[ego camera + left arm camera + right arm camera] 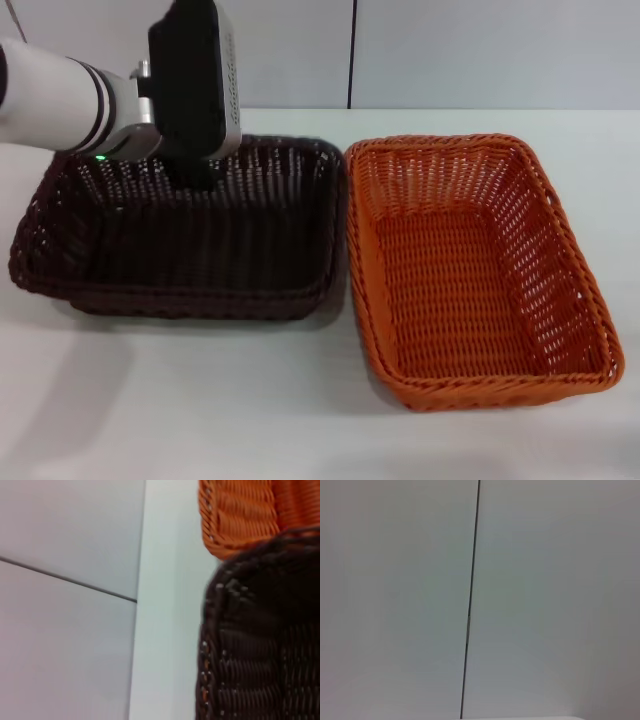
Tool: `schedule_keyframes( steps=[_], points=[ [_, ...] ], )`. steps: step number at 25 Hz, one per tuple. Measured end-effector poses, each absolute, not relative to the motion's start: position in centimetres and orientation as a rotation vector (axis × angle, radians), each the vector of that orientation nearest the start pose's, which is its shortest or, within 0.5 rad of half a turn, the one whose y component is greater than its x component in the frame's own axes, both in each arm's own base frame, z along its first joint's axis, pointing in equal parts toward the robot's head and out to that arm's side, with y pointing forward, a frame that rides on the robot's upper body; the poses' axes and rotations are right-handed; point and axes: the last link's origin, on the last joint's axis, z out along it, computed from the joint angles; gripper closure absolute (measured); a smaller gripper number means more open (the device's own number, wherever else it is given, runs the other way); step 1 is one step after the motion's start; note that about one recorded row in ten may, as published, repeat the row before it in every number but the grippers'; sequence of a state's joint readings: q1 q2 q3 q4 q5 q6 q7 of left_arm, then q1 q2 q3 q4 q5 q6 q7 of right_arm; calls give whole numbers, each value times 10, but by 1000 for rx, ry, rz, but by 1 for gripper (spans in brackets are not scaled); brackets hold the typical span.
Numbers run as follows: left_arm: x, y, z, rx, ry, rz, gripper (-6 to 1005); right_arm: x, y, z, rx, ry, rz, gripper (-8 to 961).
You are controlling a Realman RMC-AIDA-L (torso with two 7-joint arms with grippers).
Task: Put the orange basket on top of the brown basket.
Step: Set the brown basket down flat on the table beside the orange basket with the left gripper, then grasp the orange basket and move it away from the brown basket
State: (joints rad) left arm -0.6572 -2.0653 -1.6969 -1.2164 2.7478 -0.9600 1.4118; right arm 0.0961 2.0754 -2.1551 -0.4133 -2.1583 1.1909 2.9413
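Observation:
The brown basket [190, 300] sits on the white table at the left. The orange basket [500, 385] sits right beside it on the right, its long side almost touching the brown one's short side. Both are empty and upright. My left gripper [203, 178] reaches down from the upper left to the brown basket's far rim, near its middle. Its fingertips are hidden against the dark weave. The left wrist view shows a corner of the brown basket [260, 645] close up, with a corner of the orange basket [240, 515] beyond it. My right gripper is out of view.
The white table [200, 410] spreads in front of both baskets. A pale wall with a dark vertical seam [351, 55] stands behind the table. The right wrist view shows only that wall and the seam [470, 605].

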Motion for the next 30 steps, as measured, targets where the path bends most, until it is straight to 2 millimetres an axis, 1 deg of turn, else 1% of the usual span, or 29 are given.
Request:
schedule_keyframes(
  steps=[4,7,9,10,11,12,13,14,15,16,17,18,19,20,21,22,23,24,25,26,27,28,29,30],
  points=[
    [-171,429,6,-2319,453,721,396,386,244,12,-1252,584,435,123],
    [-169,429,14,-2258,435,697,248,386,245,12,-1250,582,439,123],
    [-168,429,16,-2238,421,671,246,384,245,12,-1248,579,445,124],
    [-163,430,32,-2138,373,557,245,382,246,13,-1242,572,458,124],
    [-161,430,41,-2078,345,486,243,382,246,13,-1242,572,458,124],
    [-158,428,57,-1966,295,356,242,381,247,14,-1237,568,464,124],
    [-157,421,81,-1791,213,133,241,376,249,17,-1209,565,497,124],
    [-157,421,81,-1791,213,133,240,376,249,17,-1209,565,497,124],
    [-155,417,92,-1710,180,19,239,371,252,20,-1174,570,535,124],
    [-157,409,106,-1606,131,-133,238,371,252,20,-1174,570,535,124],
    [-159,402,117,-1532,91,-245,237,368,254,22,-1157,573,555,124],
    [-175,384,129,-1404,1,-448,236,358,261,24,-1141,570,603,123],
    [-175,384,129,-1404,1,-448,234,358,261,24,-1141,570,603,123],
    [-187,374,133,-1348,-42,-534,233,355,264,24,-1140,567,619,123],
    [-205,362,132,-1295,-83,-604,232,341,273,25,-1141,565,678,123],
    [-211,358,132,-1274,-92,-625,231,341,273,25,-1141,565,678,123],
    [-241,341,123,-1229,-130,-647,230,326,283,25,-1165,559,738,124],
    [-241,341,123,-1229,-130,-647,229,326,283,25,-1165,559,738,124],
    [-263,330,113,-1213,-167,-634,228,316,289,25,-1184,552,772,124],
    [-268,327,112,-1208,-176,-630,226,307,294,24,-1216,547,800,124],
    [-284,321,106,-1198,-209,-610,225,297,300,23,-1256,546,824,124],
    [-295,316,103,-1188,-234,-594,224,277,313,21,-1341,557,866,123],
    [-295,316,103,-1188,-234,-594,223,277,313,21,-1341,557,866,123],
    [-295,316,103,-1188,-234,-594,222,267,319,20,-1392,569,878,123]
  ],
)
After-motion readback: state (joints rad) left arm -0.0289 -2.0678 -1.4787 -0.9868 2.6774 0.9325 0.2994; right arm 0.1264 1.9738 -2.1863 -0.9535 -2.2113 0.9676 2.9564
